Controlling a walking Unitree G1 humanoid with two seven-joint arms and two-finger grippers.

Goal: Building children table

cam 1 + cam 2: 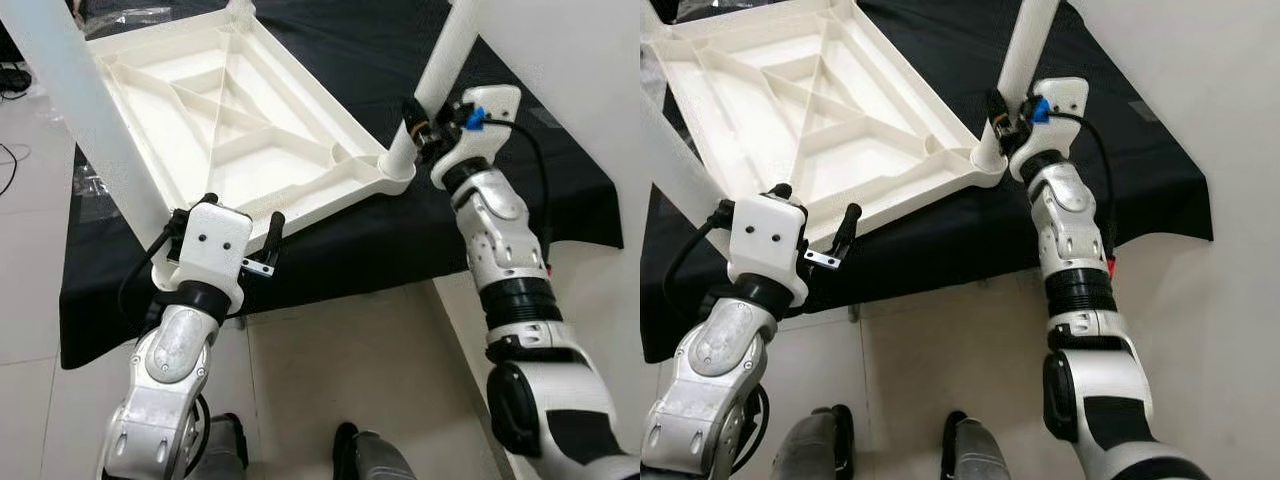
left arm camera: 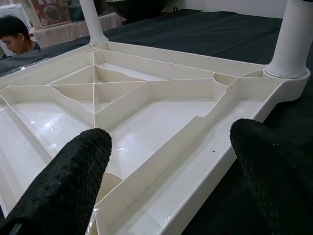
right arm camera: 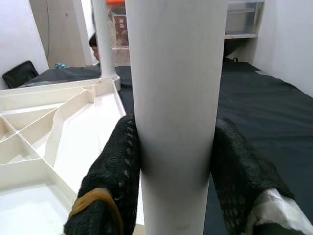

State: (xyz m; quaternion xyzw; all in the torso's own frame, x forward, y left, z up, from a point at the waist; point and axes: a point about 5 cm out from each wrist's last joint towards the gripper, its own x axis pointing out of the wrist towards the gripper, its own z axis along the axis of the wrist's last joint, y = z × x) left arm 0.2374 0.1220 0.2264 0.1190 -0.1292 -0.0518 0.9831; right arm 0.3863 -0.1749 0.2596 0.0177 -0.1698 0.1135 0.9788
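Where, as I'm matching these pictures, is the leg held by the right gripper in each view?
Left eye: leg upper right, rising from tabletop corner.
Right eye: upper middle, same corner.
Left wrist: standing beyond the tabletop ribs.
Right wrist: clamped between the jaws.
Shared landmark: corner socket.

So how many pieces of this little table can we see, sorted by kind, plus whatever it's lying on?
White tabletop, upside down: 1
White legs: 4 (near-left leg, right-corner leg, two far legs)
Black cloth underneath: 1
Total: 6
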